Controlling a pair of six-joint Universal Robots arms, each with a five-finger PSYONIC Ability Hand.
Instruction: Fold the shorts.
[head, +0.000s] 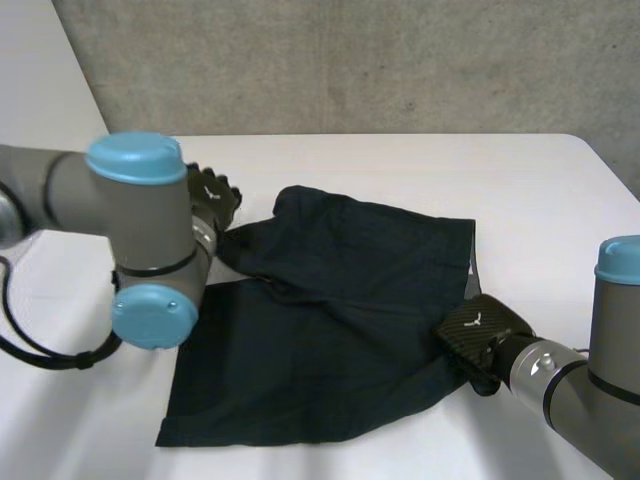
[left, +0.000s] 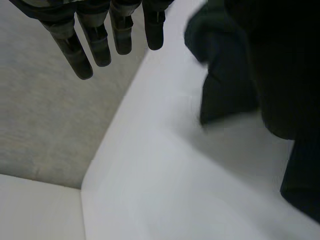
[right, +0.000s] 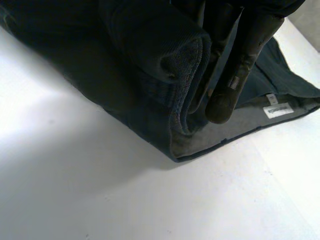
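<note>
The dark shorts (head: 330, 320) lie spread on the white table (head: 520, 190), with one part folded over the middle. My left hand (head: 212, 195) hovers at the shorts' far left corner, open, holding nothing. Its straight fingers (left: 82, 55) point past the table's edge, beside the crumpled cloth (left: 260, 60). My right hand (head: 478, 330) rests at the shorts' right edge, near the waistband. There its fingers (right: 235, 75) are curled against a rolled bunch of the cloth (right: 150, 55) and pinch it. A white label (right: 277, 110) lies inside the waistband, just beyond that hand.
A grey wall (head: 350, 60) runs behind the table's far edge. My left arm's wrist (head: 150, 230) hangs over the left side of the table, covering part of the shorts. Bare tabletop (head: 540, 200) lies to the far right.
</note>
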